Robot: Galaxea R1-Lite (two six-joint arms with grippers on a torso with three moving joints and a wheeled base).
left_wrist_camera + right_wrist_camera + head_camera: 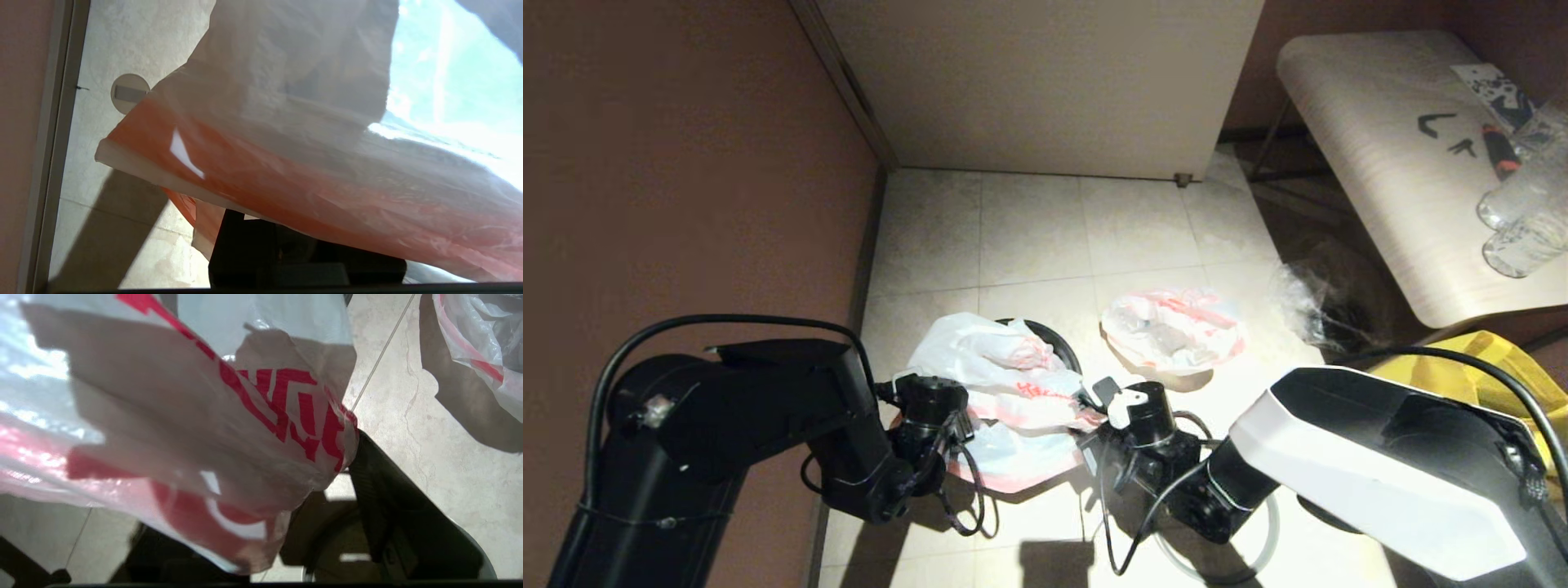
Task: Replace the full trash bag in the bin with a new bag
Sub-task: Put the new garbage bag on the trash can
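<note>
The new bag (1005, 367), white with red print, hangs stretched between my two grippers over the black bin (1063, 345), of which only an arc of rim shows. My left gripper (947, 429) is at the bag's left edge; in its wrist view the bag (306, 155) covers it. My right gripper (1098, 408) is at the bag's right edge and stands open. One ridged finger (380, 490) is spread wide, with the bag (204, 428) draped over its tip. The full trash bag (1176, 327) (482, 355) lies on the floor to the right of the bin.
Crumpled clear plastic wrap (1315, 302) lies under a pale wooden table (1388, 163) at the right, which carries bottles (1523, 212). A yellow tote (1494, 363) sits behind my right arm. A brown wall (686, 163) runs along the left and a pale panel (1045, 82) stands ahead.
</note>
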